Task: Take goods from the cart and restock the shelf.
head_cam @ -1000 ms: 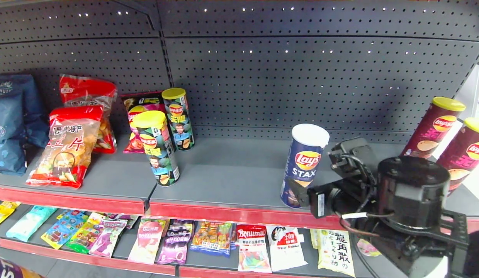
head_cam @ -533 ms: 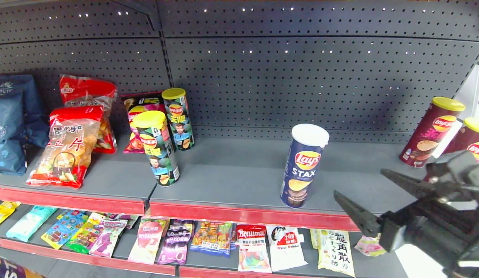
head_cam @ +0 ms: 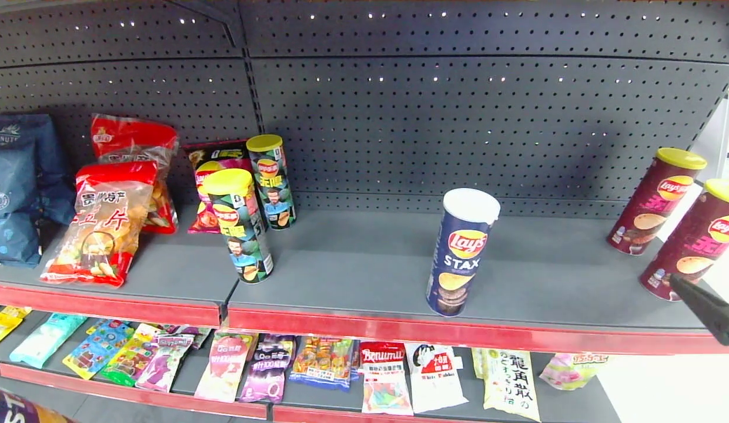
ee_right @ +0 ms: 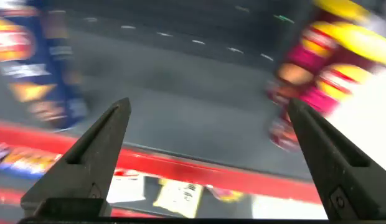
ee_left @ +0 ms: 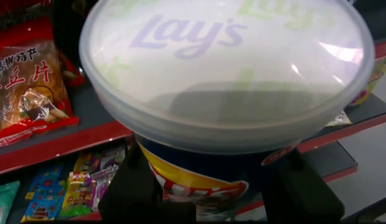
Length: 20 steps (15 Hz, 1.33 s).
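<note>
Blue cylindrical chip canister with a translucent white plastic lid (ee_left: 224, 68): being held in the left gripper (ee_left: 221, 190), black fingers (ee_left: 134, 193) clamping on opposite sides of the body just below the lid, lid end facing the wrist camera; hanging in the air in front of the shelving, with the red shelf lip showing behind it. Second blue canister with an opaque white lid (head_cam: 463, 252): standing upright on the grey metal shelf (head_cam: 353, 264), near its red front lip, well apart from the goods on either side. Right gripper (ee_right: 208, 106): jaws gaping wide, grasping nothing, hovering off the front of the shelf toward its right end; one dark finger (head_cam: 702, 305) showing at the right edge of the head view, just beside the nearer maroon canister with a yellow lid (head_cam: 691, 238). Farther maroon canister with a yellow lid (head_cam: 655, 200): standing behind the nearer one, close to the grey perforated back panel (head_cam: 458, 117). Two dark patterned canisters with yellow lids (head_cam: 238, 226): standing upright, one behind the other, on the left part of the shelf. Red-and-clear snack bags (head_cam: 100, 226): leaning further left, one behind the other. Dark blue bags (head_cam: 17, 188): standing at the far left. Small colourful packets (head_cam: 323, 364): lying in a row on the lower board.
</note>
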{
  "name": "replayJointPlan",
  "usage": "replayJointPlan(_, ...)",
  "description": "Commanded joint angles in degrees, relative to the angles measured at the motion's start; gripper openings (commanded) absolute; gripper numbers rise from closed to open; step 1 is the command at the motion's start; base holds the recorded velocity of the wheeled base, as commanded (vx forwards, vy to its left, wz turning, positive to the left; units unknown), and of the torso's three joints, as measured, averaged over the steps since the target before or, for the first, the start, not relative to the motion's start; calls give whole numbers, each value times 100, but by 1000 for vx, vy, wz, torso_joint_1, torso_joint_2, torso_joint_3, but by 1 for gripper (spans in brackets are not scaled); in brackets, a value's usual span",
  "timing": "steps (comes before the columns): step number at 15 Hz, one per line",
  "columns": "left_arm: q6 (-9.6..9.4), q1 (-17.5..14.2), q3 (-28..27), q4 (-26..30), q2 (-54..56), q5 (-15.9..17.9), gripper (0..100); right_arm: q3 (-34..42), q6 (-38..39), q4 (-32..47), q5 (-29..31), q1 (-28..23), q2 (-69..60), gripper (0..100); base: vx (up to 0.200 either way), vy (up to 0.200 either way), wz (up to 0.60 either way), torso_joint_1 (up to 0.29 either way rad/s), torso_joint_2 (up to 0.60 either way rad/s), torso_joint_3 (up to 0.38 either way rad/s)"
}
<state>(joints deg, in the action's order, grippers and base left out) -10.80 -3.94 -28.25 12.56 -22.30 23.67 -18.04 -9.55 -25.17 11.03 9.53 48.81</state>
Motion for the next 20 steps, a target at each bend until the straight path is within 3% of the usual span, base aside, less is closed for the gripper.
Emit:
replayJointPlan(1, -1, -2, -32, -69, -55, 50, 0, 328, 225, 215, -1780, -2245, -364, 100, 0, 0, 0, 0, 0, 0)
replayJointPlan(3, -1, -2, -32, -236, -187, 50, 0, 837, 225, 259, -2386, -2483, -1119, 100, 0, 0, 0, 0, 0, 0)
replayJointPlan(5, -1, -2, -32, -333, -249, 50, 0, 1084, 225, 267, -2404, -2421, -1489, 100, 0, 0, 0, 0, 0, 0)
replayJointPlan(6, -1, -2, -23, -368, -284, 41, 0, 1154, 216, 267, -2167, -2509, -1453, 100, 0, 0, 0, 0, 0, 0)
replayJointPlan(8, 25, -2, 21, -412, -293, 50, 0, 1259, 111, 267, -919, -2799, -1286, 100, 0, 0, 0, 0, 0, 0)
replayJointPlan(9, 192, 7, 21, -412, -284, 67, 0, 1242, 155, 250, 48, -2957, -1198, 100, 0, 0, 0, 0, 0, 0)
replayJointPlan(10, 351, 7, 30, -447, -275, 129, 0, 1215, 269, 250, 347, -2966, -1242, 100, 0, 0, 0, 0, 0, 0)
replayJointPlan(12, 456, 7, 38, -500, -275, 181, 0, 1233, 287, 267, 13, -2790, -1313, 100, 0, 0, 0, 0, 0, 0)
replayJointPlan(13, 465, 7, 126, -553, -293, 322, 0, 1084, 313, 382, -1639, -2140, -1251, 100, 0, 0, 0, 0, 0, 0)
replayJointPlan(14, 465, 7, 170, -579, -293, 384, 0, 899, 348, 566, -1859, -2149, -1172, 100, 0, 0, 0, 0, 0, 0)
replayJointPlan(16, 465, 7, 197, -579, -293, 401, 0, 1110, 234, 689, -1912, -2105, -1708, 100, 0, 0, 0, 0, 0, 0)
replayJointPlan(17, 465, 7, 197, -579, -293, 392, 0, 1734, 120, 891, -1921, -2008, -2701, 100, 0, 0, 0, 0, 0, 0)
replayJointPlan(20, 474, 7, 179, -623, -310, 401, 0, 1734, 137, 2333, -1622, -1964, -4292, 100, 0, 0, 0, 0, 0, 0)
